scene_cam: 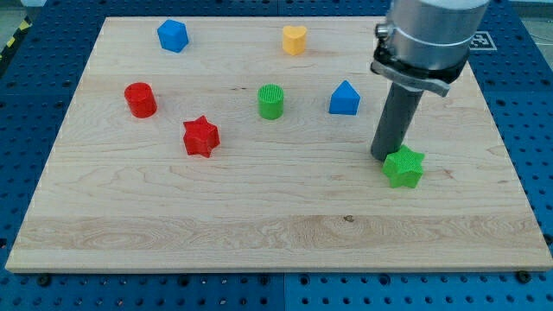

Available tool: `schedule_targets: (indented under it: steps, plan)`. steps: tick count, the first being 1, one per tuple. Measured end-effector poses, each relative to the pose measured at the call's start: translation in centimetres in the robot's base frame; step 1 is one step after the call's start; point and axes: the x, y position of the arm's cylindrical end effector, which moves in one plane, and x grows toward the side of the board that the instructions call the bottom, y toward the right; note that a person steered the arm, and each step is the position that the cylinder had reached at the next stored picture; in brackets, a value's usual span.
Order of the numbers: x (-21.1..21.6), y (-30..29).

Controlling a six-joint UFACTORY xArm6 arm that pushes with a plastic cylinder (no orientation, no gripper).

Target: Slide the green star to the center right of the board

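Note:
The green star (pixel 404 167) lies on the wooden board (pixel 276 225) right of centre, a little below mid-height. My tip (pixel 385 155) rests on the board at the star's upper left edge, touching it or nearly so. The dark rod rises from there to the arm's grey body at the view's top right.
A green cylinder (pixel 270 101) and a blue house-shaped block (pixel 345 98) sit near the centre. A red star (pixel 200 136) and a red cylinder (pixel 139 99) lie on the left. A blue block (pixel 172 35) and a yellow heart (pixel 295 40) sit near the top edge. The arm hides the top right corner.

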Motion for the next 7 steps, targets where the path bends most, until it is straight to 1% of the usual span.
schedule_targets:
  steps: [1, 2, 3, 4, 5, 6, 7]
  plan:
    - [2.6, -3.1]
    - [5.8, -3.5]
    - [6.2, 0.8]
    - [4.2, 5.7]
    - [2.8, 7.7]
    - [4.7, 4.5]
    - [5.2, 0.8]
